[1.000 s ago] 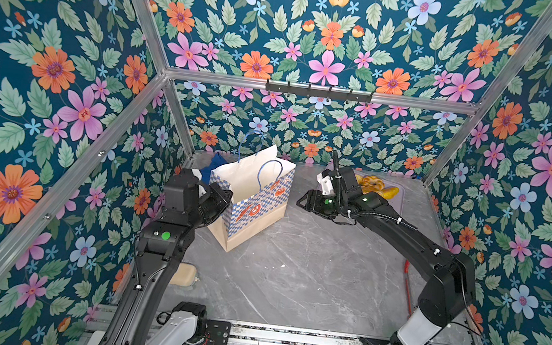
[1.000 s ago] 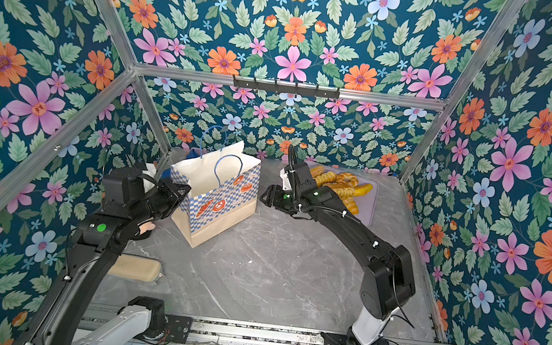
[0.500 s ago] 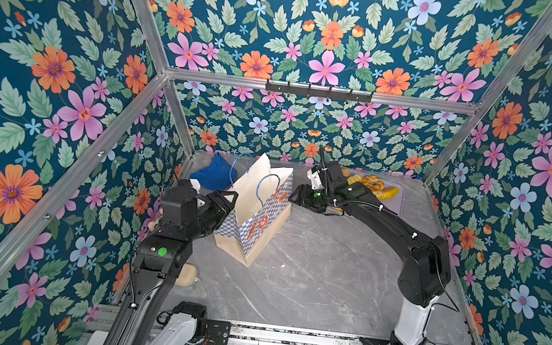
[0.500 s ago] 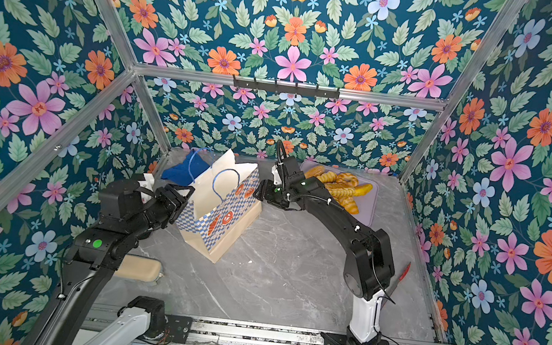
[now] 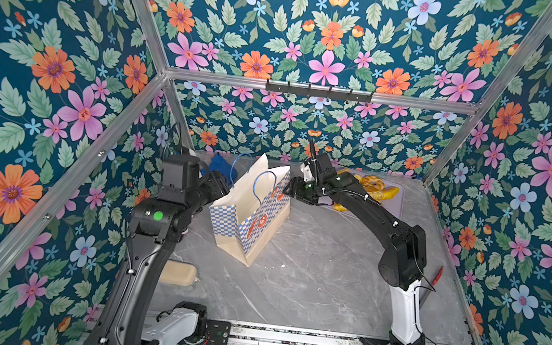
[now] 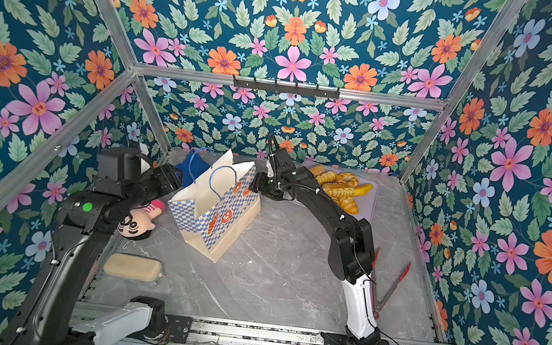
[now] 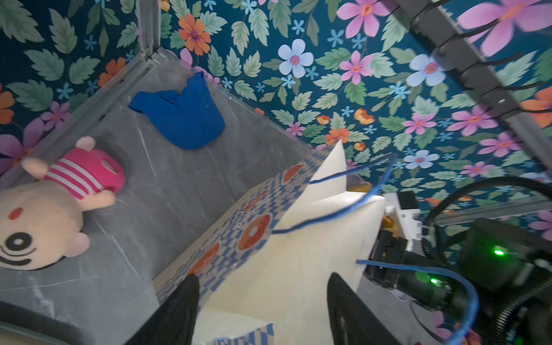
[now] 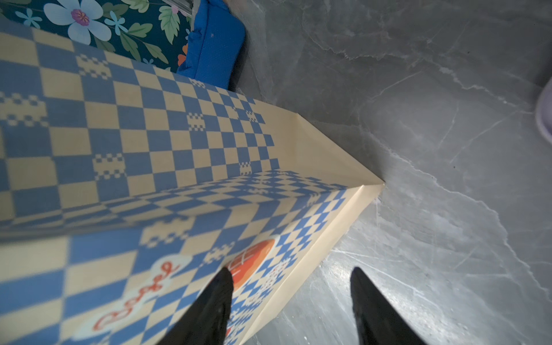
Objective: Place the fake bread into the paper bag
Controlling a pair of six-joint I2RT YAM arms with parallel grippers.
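Note:
The paper bag [image 5: 251, 213] [image 6: 216, 205] stands tilted on the grey table, mouth open upward and blue cord handles loose. My left gripper [image 5: 221, 184] [image 7: 263, 277] is open at the bag's left rim; the cream inside of the bag [image 7: 298, 268] shows between its fingers. My right gripper [image 5: 288, 189] [image 8: 291, 270] is open at the bag's upper right side. One of its fingers lies over the checkered face of the bag [image 8: 149, 149], the other over bare table. The fake bread [image 5: 372, 189] [image 6: 340, 188] lies piled on a lilac tray behind the right arm.
A blue cloth [image 5: 219, 166] [image 7: 185, 119] lies behind the bag. Under the left arm rests a pink-striped plush doll [image 6: 139, 221] [image 7: 44, 209]. A pale beige block [image 6: 132, 267] sits at the front left, and red tongs [image 6: 397, 281] lie along the right wall.
My left gripper has opened and let go of the bag's rim. The bag has turned and tilted. The right gripper has moved left up to the bag's side.

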